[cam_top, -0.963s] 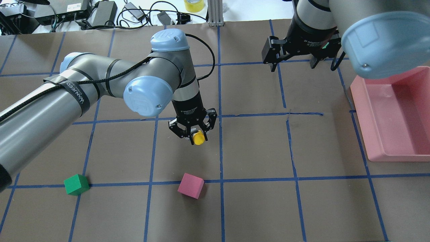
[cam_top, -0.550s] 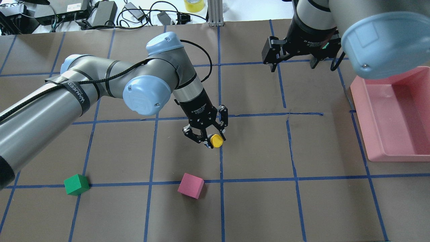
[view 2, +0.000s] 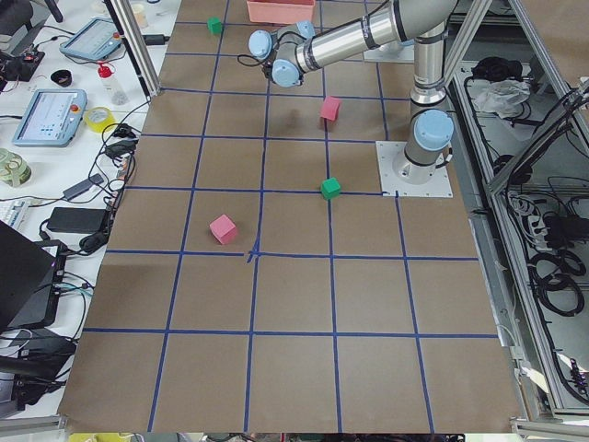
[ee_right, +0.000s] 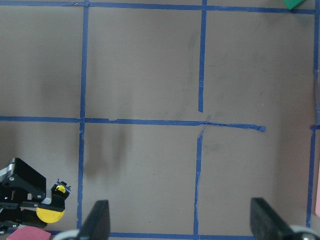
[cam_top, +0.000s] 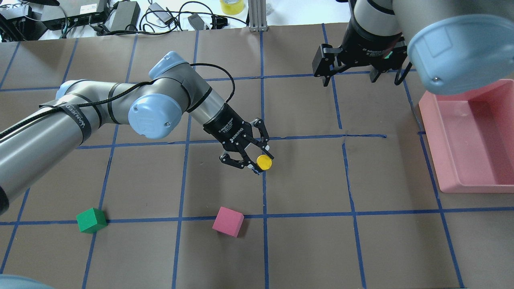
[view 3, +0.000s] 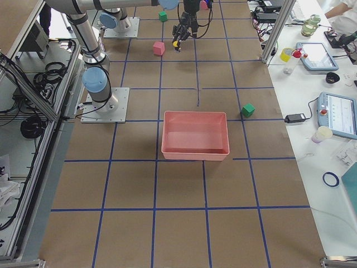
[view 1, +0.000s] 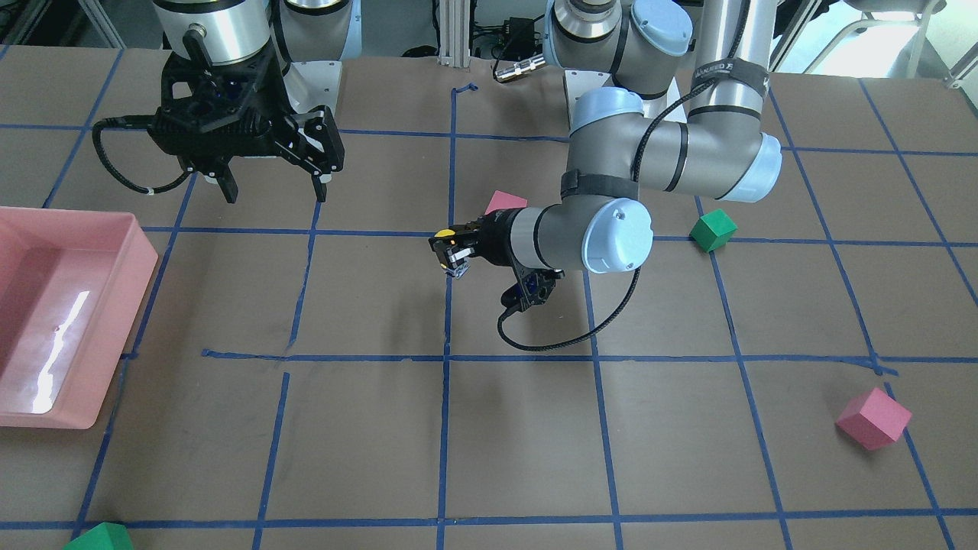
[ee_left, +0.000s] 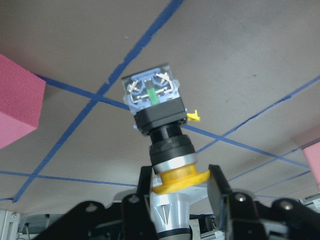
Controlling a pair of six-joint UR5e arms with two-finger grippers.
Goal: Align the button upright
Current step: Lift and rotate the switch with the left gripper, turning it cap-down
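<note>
The button (cam_top: 264, 162) has a round yellow cap, a black body and a silvery-blue contact block. My left gripper (cam_top: 257, 162) is shut on it at the cap, over a blue tape line near the table's middle. In the left wrist view the cap (ee_left: 177, 178) sits between the two fingers and the contact block (ee_left: 151, 92) points toward the table. The front view shows the left gripper (view 1: 451, 248) tilted about halfway to level, with the button (view 1: 443, 232) cap up. My right gripper (cam_top: 349, 76) hangs open and holds nothing at the far right, well away from the button (ee_right: 50, 214).
A pink bin (cam_top: 431, 120) stands at the right edge. A pink cube (cam_top: 228, 221) lies just in front of the left gripper and a green cube (cam_top: 91, 220) further left. Another pink cube (view 1: 873, 418) and a green cube (view 1: 99, 538) lie on the operators' side.
My left wrist has swung from pointing down to being tilted about halfway to level. The button moved a little to the right and its cap now faces up. The right arm stayed still.
</note>
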